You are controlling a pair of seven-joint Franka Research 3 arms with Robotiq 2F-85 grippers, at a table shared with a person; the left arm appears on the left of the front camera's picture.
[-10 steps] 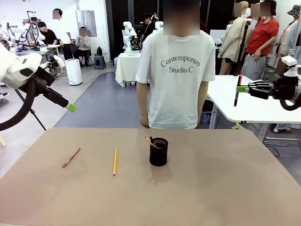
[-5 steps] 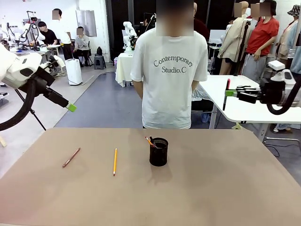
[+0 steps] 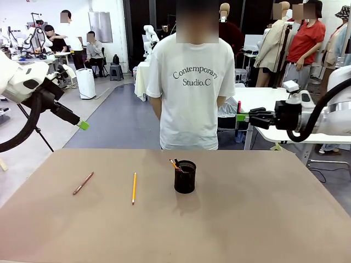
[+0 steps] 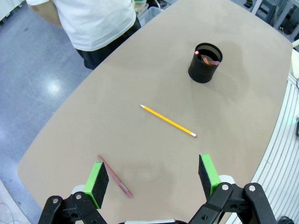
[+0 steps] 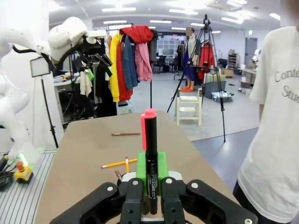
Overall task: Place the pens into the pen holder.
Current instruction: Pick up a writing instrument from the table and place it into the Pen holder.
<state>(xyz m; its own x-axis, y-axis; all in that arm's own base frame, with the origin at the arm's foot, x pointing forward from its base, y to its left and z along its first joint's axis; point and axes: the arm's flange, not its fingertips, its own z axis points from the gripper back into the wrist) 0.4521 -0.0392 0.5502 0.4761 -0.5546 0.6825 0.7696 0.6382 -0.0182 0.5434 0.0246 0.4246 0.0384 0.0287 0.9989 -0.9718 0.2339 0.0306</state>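
Tan surface (image 3: pixel 274 219), busy lab behind. Left of the pen holder (image 3: pixel 185 176): left end effector (image 4: pixel 150 161) wide open, empty, with the reddish-brown pen (image 3: pixel 83 183) and yellow pen (image 3: pixel 134 188) lying loose. The orange pen (image 3: pixel 174 164) is inside it. Upper right, my right end effector (image 5: pixel 149 172) grips a pink-capped marker (image 5: pixel 150 140).

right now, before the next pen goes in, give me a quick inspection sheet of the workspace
surface: brown table, flat, matte
job's things: black mesh pen holder upright with an orange pen in it; yellow pencil and reddish-brown pen lying apart to its left
clutter: nothing seen
grippers: left gripper open, raised off the table; right gripper shut on a pink-capped black marker, in the air
cables: left arm's black cable and right arm's black cable, both looped
surroundings: person in white T-shirt at the far edge
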